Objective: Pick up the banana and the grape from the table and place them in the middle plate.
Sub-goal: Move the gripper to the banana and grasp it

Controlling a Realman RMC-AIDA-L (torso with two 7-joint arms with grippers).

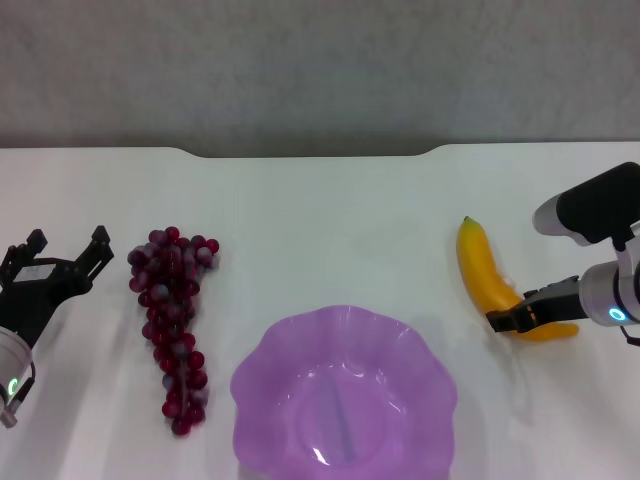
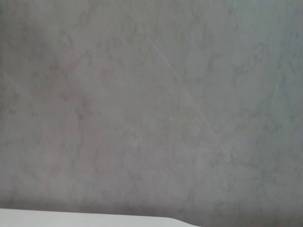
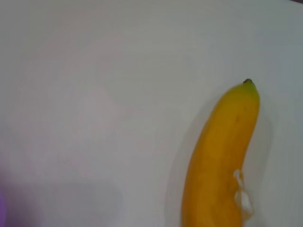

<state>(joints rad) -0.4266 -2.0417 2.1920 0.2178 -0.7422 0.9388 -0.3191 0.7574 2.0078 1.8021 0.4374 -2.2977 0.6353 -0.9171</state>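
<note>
Head view: a white surface (image 1: 330,210) with a notched back edge is seen against a grey wall (image 1: 320,70). The plate (image 1: 345,395), translucent purple with a scalloped rim, is placed at 6 o'clock in the scene and holds nothing. The grape (image 1: 172,315), a long dark red-purple bunch, is laid on the surface at about 9 o'clock from the plate, just beside its rim but apart from it, with the wide end toward the wall. The banana (image 1: 487,278) is laid on the surface at about 2 o'clock from the plate, near it and not touching, its tip pointed toward the wall. The right claw (image 1: 520,316) is set at the banana's near end, its dark fingers against the fruit; whether it is clenched on the banana cannot be told. The left claw (image 1: 62,250) is held at 9 o'clock from the grape, near it, with fingers spread and released, grasping nothing. Right wrist view: the banana (image 3: 220,161) is shown lying on the surface (image 3: 94,94), with a whitish mark on its skin. Left wrist view: the wall (image 2: 151,104) is shown, with a strip of the surface (image 2: 71,218) at the edge.
</note>
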